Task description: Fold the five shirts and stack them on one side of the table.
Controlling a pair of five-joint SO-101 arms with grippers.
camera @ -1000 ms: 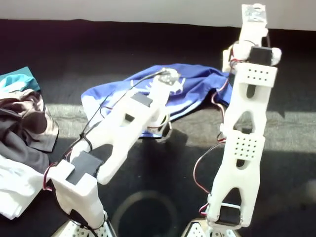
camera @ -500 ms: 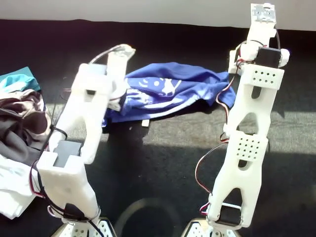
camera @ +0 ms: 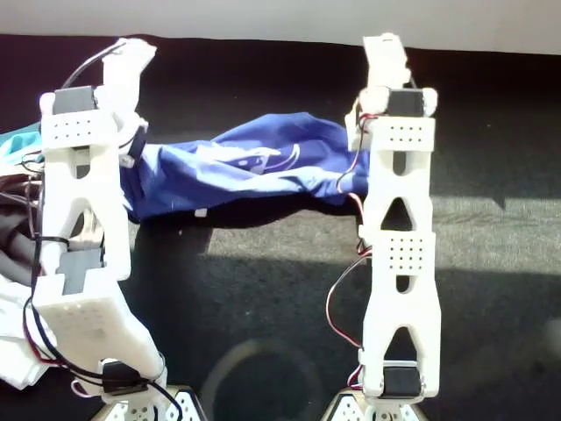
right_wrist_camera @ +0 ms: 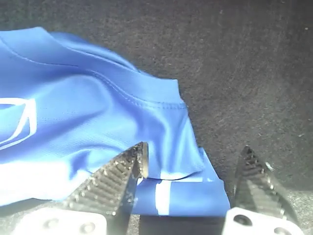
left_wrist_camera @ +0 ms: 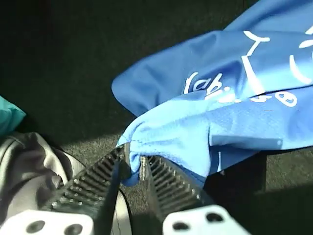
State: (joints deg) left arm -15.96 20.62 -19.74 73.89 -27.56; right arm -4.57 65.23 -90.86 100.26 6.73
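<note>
High view shows the blue shirt (camera: pixel 237 167) stretched across the bench (camera: pixel 263 298). Left wrist view shows the left hand (left_wrist_camera: pixel 133 160) pinching one edge. Right wrist view shows the right hand (right_wrist_camera: pixel 194 152) spread over the other end.

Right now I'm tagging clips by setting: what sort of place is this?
Probably a robot test bench for laundry folding: two white arms at a dark table, a blue shirt between them, a heap of clothes alongside.
</note>
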